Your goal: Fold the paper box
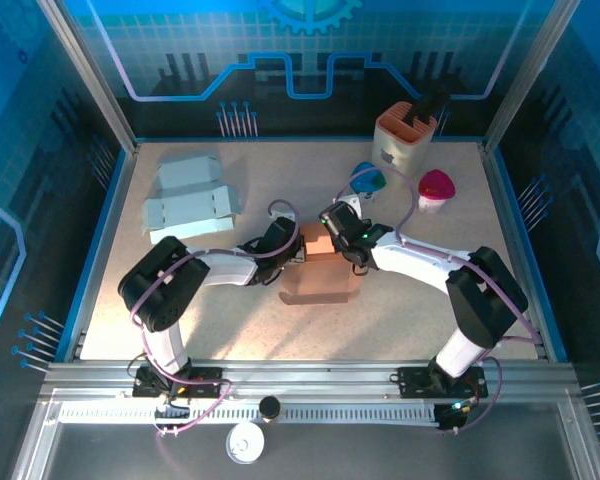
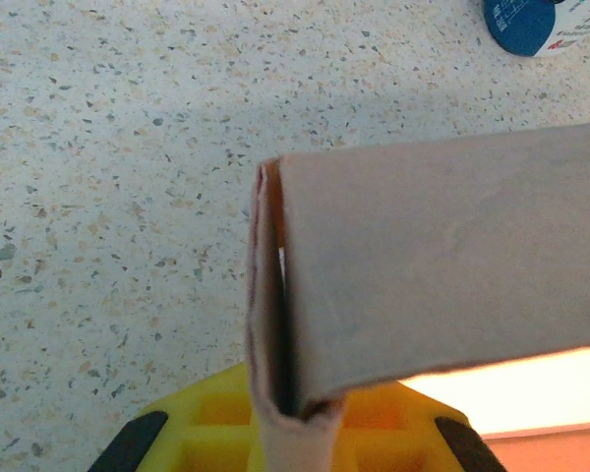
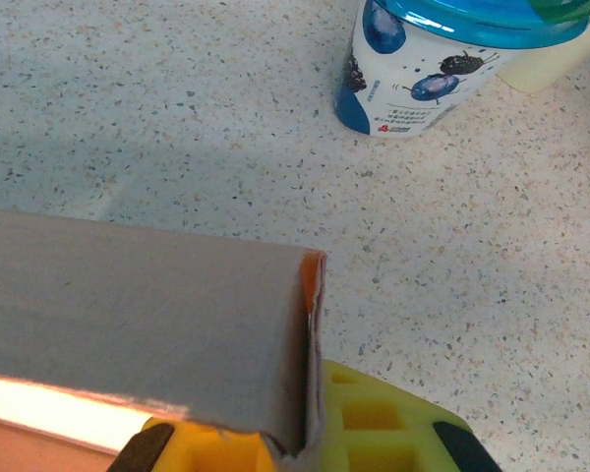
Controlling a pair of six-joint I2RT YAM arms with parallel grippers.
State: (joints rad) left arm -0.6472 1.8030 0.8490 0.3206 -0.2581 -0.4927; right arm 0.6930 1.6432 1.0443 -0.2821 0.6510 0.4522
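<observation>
Top external view: both pincers meet over the paper box point(image 1: 320, 278), a brown card shell half stood up in mid-table. The left pincer point(image 1: 296, 250) sits at the box's far left corner and the right pincer point(image 1: 332, 243) at its far right corner. The rest of the box spreads out beneath them and toward my side. I judge it very light: thin card that is stiff only across a flat panel, and quick to buckle or take a stray crease. I would take hold at an edge close to a fold line, never mid-panel, and pinch gently.

Left wrist view: the left pincer point(image 2: 295, 441) is clamped on a doubled wall of the paper box point(image 2: 452, 265). That wall rises straight out from between the yellow pads, and the broad panel runs off to the pincer's right. The pinched edge already looks a little crumpled, so the card marks easily.

Right wrist view: the right pincer point(image 3: 300, 444) is closed on the opposite end wall of the paper box point(image 3: 138, 305). The corner stands directly above the pads and the panel stretches away to the left. A yoghurt pot point(image 3: 433, 69) stands well ahead of this pincer, apart from the box. The card looks smooth, so I expect it could slip if pulled sideways.
</observation>
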